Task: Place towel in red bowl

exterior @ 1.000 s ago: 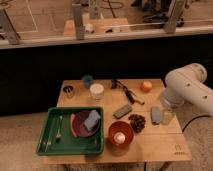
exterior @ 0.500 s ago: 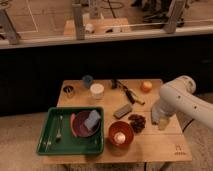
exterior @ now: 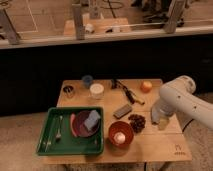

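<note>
The arm has swung in from the right, lowering the gripper (exterior: 160, 117) onto the towel (exterior: 164, 124), its grip unreadable; the red bowl (exterior: 111, 138) still waits.

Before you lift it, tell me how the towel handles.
The towel, a small pale cloth under the gripper at the scene's right, probably flops when lifted and weighs little. Lying flat, it shouldn't roll. The red bowl holds something pale, so it may drape over that.

Lab-like test space: wooden table (exterior: 165, 150) by railing (exterior: 105, 36) with metal posts (exterior: 78, 22); gripper (exterior: 161, 120) over table's right side.
</note>
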### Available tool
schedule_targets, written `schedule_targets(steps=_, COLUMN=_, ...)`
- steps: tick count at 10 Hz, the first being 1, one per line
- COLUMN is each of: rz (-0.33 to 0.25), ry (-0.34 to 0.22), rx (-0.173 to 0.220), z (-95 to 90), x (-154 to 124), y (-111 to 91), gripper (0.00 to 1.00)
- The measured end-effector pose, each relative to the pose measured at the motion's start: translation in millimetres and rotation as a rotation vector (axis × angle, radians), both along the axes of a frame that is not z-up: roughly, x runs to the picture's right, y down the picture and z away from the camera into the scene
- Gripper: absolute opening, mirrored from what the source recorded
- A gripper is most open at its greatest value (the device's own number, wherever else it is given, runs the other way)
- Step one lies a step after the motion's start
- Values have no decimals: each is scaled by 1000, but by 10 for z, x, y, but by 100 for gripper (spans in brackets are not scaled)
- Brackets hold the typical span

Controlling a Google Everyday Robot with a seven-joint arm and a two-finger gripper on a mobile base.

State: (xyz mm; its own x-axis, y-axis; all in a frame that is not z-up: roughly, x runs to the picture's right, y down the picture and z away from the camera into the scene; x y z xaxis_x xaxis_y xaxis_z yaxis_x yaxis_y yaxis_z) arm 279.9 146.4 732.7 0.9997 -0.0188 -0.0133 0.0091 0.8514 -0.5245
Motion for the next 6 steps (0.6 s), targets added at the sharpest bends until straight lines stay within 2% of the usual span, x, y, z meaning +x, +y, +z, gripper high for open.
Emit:
schedule_targets(steps=2, rz=34, ry=-22, rx=31, z=58, x=111, y=-136, gripper=80)
schedule_targets(steps=4, rz=86, ry=-59, rx=51, z=345, x=205, y=-405, gripper=80)
schedule_targets(steps=6, rz=118, ry=-76, rx=46, z=641, x=297, y=-484, gripper=80)
